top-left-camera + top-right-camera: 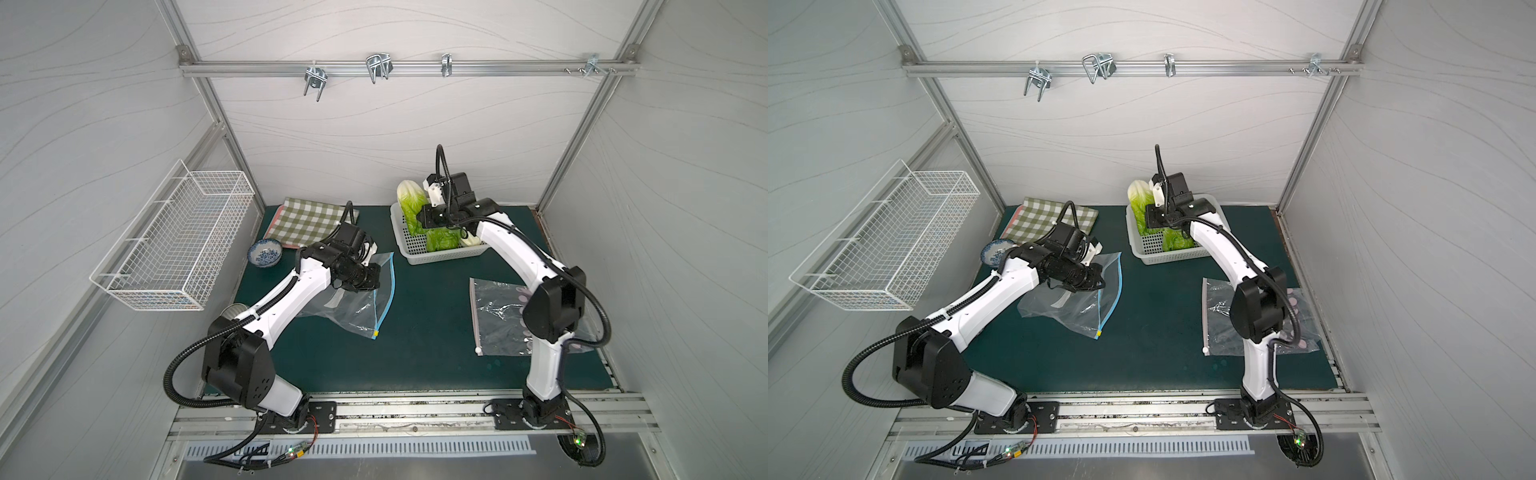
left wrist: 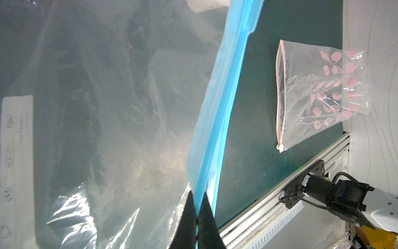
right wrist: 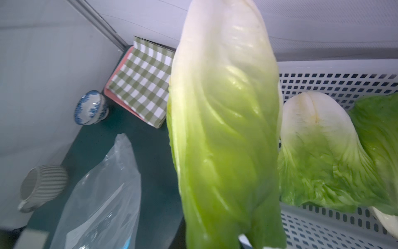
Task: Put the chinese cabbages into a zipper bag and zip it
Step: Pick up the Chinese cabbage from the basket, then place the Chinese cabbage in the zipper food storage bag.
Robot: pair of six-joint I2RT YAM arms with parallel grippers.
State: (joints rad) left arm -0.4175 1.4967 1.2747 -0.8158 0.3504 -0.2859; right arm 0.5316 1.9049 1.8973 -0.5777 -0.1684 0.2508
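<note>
- Over the basket (image 3: 336, 82) at the back of the mat (image 1: 415, 353): right gripper (image 1: 420, 219) looks closed on the leafy green end of one cabbage (image 3: 224, 129). Leaves hide the fingers. The white stalk end points up and away.
- Two more cabbages (image 3: 318, 155) lie in the basket, just beside the raised one.
- Left gripper (image 2: 197, 207) is clamped on the blue zip edge of the bag (image 1: 357, 303), holding that edge off the mat.
- Handling, judged: the head is light, but the leaves are soft, crushable and likely slick, so a leaf-end hold may slip or tear. The firm white stalk looks the safer place to grip.
</note>
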